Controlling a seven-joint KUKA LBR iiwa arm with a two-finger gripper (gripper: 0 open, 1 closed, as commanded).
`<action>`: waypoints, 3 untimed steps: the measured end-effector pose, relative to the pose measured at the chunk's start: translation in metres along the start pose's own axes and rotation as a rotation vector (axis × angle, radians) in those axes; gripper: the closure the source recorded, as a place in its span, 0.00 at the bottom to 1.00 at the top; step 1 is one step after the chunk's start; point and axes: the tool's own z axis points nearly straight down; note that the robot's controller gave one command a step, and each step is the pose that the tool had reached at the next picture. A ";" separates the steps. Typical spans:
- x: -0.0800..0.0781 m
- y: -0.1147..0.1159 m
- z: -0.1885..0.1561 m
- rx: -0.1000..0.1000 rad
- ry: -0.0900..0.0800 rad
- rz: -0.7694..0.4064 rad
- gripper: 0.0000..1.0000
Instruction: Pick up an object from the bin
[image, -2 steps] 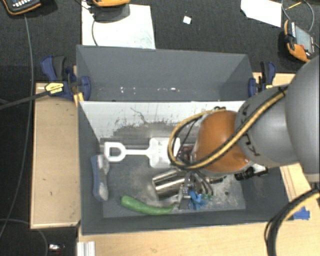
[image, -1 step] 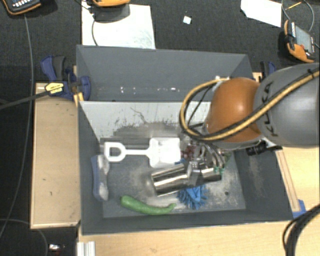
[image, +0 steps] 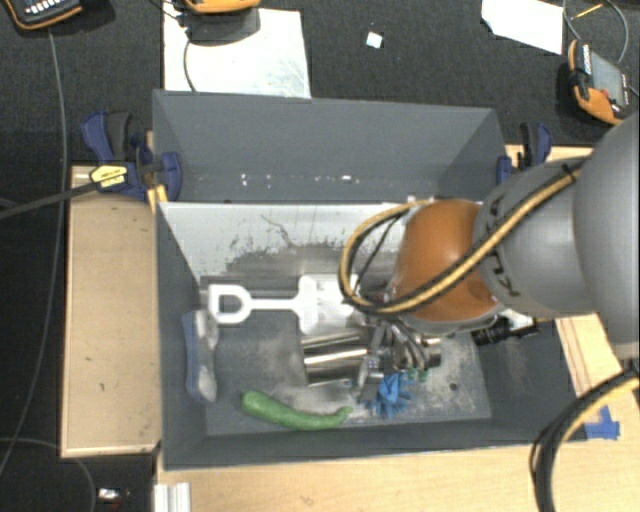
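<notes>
The end effector (image: 395, 362) is hanging low in the bin (image: 330, 140), right of its middle. A shiny metal cup (image: 332, 360) is lying on its side just left of it, stretching left to right. I cannot tell if the end effector is open or holding anything.

A white plastic scoop (image: 262, 302) with a looped handle lies left of centre; a green pod-shaped thing (image: 295, 412) curves along the lower middle; a pale bluish strip (image: 198, 352) lies at the left; a white paper sheet (image: 245, 52) lies top centre; an orange-and-black device (image: 598, 82) sits upper right.
</notes>
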 end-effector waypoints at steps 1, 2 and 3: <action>-0.003 -0.002 -0.004 -0.002 -0.008 0.037 0.00; 0.009 0.021 0.013 -0.002 -0.008 -0.048 0.00; 0.008 0.022 0.012 -0.002 -0.012 -0.074 0.00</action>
